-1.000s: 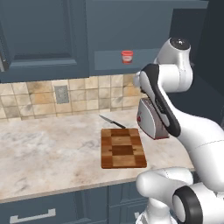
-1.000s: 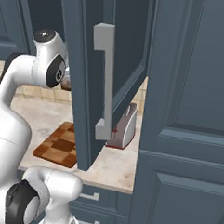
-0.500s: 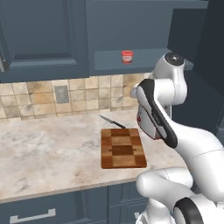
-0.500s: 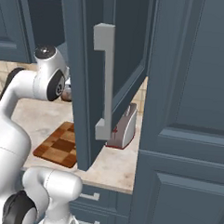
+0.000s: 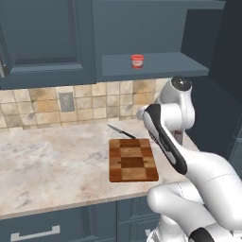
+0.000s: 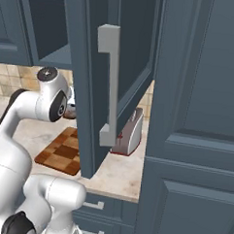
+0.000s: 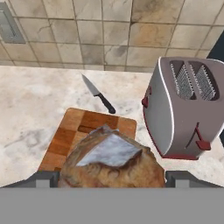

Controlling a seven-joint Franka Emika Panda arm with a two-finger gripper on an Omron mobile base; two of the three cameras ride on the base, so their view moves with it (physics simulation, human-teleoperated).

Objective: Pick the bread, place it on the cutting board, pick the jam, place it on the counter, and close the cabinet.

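Between the two finger tips at the bottom of the hand view, the bread point(image 7: 111, 164) is held by the gripper point(image 7: 112, 178), whose jaws stand wide against the loaf's sides. The loaf is seen as brown and lumpy with a pale patch on top, and it is carried above the near end of the cutting board point(image 7: 94, 127). The board point(image 5: 133, 159) lies flat on the counter point(image 5: 52, 165), with nothing resting on it in the left base view. Just beyond its far edge a knife point(image 7: 97, 93) with a dark handle is laid on the stone, its blade pointing toward the tiled wall point(image 7: 109, 35). Beside the board, to the right in the hand view, a silver toaster point(image 7: 183, 113) with red trim is stood upright. The jam point(image 5: 137, 61) is kept on the open shelf of the cabinet point(image 5: 156, 64), well above the counter. The cabinet's door point(image 6: 116, 75) is swung open, and its long silver handle point(image 6: 109, 84) is seen close in the right base view.
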